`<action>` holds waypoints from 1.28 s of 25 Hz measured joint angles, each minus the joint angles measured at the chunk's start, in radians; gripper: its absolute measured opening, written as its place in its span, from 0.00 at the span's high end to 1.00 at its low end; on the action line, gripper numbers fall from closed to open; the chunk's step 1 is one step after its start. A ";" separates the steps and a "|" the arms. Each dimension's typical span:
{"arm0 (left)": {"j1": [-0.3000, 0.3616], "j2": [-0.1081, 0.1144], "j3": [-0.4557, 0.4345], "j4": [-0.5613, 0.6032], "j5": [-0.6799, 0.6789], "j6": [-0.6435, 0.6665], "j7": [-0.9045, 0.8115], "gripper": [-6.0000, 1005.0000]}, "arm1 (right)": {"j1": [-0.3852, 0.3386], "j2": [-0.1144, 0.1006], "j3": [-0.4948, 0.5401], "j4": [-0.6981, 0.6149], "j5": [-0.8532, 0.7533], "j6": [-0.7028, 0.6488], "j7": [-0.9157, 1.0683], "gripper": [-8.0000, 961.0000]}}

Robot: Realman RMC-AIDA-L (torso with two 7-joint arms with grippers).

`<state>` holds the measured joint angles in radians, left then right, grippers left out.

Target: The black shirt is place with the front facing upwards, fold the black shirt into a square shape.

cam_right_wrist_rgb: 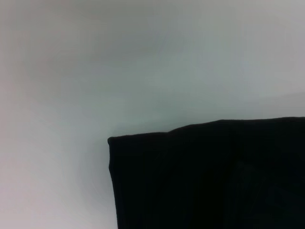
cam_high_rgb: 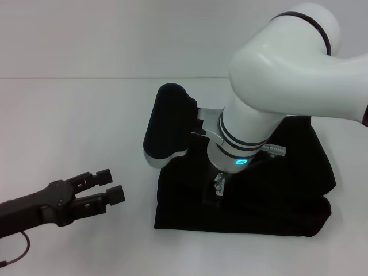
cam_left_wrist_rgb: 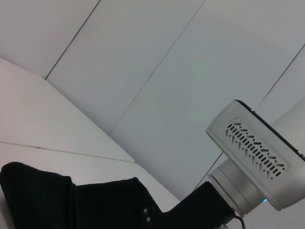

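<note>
The black shirt [cam_high_rgb: 287, 201] lies on the white table as a folded, roughly square bundle at centre right. No lettering shows on it. My right arm reaches down over the shirt's near left part, and its gripper [cam_high_rgb: 214, 195] is lost against the black cloth. The right wrist view shows one corner of the shirt [cam_right_wrist_rgb: 214, 176] on the table. My left gripper [cam_high_rgb: 110, 185] is open and empty, well above the bare table to the left of the shirt and apart from it. The left wrist view shows the shirt [cam_left_wrist_rgb: 47, 200] with the right arm above it.
The white table [cam_high_rgb: 86, 115] extends to the left of and behind the shirt. The right arm's white elbow [cam_high_rgb: 287, 69] and a black wrist housing [cam_high_rgb: 167, 123] hang over the shirt's far side. A cable [cam_high_rgb: 17, 253] trails from the left arm.
</note>
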<state>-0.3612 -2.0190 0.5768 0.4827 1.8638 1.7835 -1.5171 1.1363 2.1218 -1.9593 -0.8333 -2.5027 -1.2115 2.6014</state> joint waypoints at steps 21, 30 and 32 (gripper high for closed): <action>0.002 0.000 0.000 -0.003 0.000 0.001 0.002 0.06 | -0.206 -0.022 0.403 -0.130 -0.069 0.026 0.100 0.97; -0.004 -0.010 -0.001 -0.007 0.000 -0.011 0.002 0.05 | -0.470 -0.026 0.627 -0.262 0.070 0.100 0.057 0.97; -0.004 -0.012 -0.001 -0.009 0.000 -0.013 0.002 0.05 | -0.521 -0.026 0.672 -0.264 0.127 0.124 0.017 0.97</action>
<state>-0.3650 -2.0314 0.5760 0.4741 1.8637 1.7705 -1.5155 0.6151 2.0954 -1.2877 -1.0970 -2.3757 -1.0870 2.6184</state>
